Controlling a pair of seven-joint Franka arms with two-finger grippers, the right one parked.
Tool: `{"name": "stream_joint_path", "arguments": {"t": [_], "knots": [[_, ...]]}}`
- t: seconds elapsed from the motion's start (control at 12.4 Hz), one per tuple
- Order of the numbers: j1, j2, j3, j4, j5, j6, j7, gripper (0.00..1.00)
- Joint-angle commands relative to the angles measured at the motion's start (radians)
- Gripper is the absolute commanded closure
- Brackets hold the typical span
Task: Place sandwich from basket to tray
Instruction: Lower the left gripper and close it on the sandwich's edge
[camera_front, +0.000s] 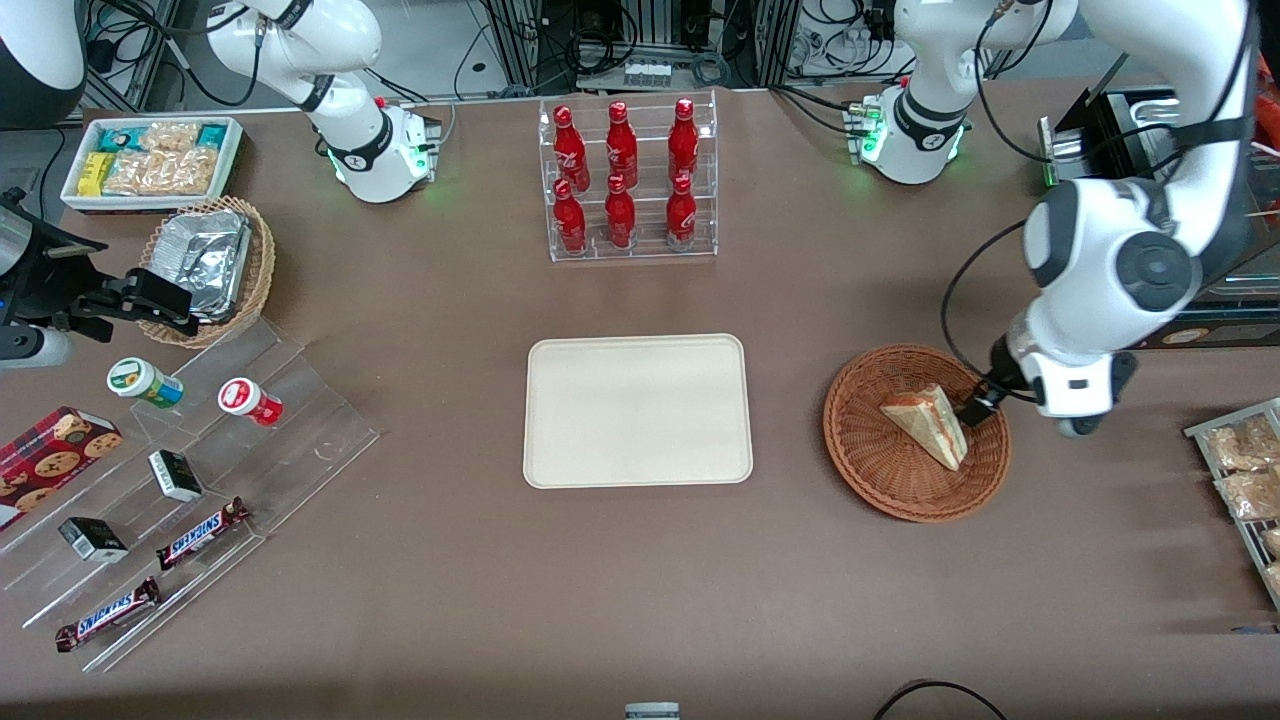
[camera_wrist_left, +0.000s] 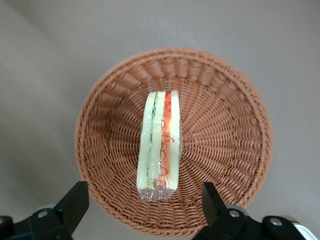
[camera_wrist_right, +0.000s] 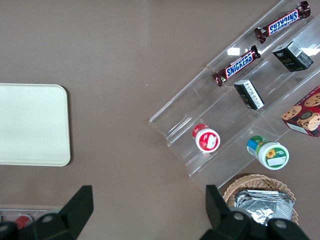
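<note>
The sandwich (camera_front: 930, 424), a pale wedge with red and green filling, stands on edge in the round reddish-brown wicker basket (camera_front: 870, 455). In the left wrist view the wrapped sandwich (camera_wrist_left: 160, 145) sits in the basket (camera_wrist_left: 220, 135) with its filling stripes facing the camera. My left gripper (camera_front: 975, 410) is above the basket's rim on the working arm's side, close beside the sandwich. Its fingers (camera_wrist_left: 75, 200) are wide open and hold nothing; the sandwich's near end lies between them, a little farther out. The cream-white tray (camera_front: 638, 410) lies flat at the table's middle, toward the parked arm from the basket.
A clear rack of red bottles (camera_front: 625, 180) stands farther from the front camera than the tray. A wire rack of snack packets (camera_front: 1245, 480) sits at the working arm's end. A foil-lined basket (camera_front: 205, 265), a snack box and a clear stepped shelf (camera_front: 180, 480) lie toward the parked arm's end.
</note>
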Motion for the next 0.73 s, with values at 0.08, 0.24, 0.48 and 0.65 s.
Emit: {"name": "stream_joint_path", "arguments": {"t": [0.08,0.24,0.48,0.65], "knots": [[-0.006,-0.001,0.005,-0.088,-0.007,0.118,-0.017,0.0],[-0.018,0.026,0.005,-0.086,-0.007,0.145,-0.017,0.0],[-0.02,0.069,0.005,-0.088,-0.007,0.182,-0.017,0.0],[-0.02,0.086,0.005,-0.088,-0.004,0.193,-0.017,0.0]]}}
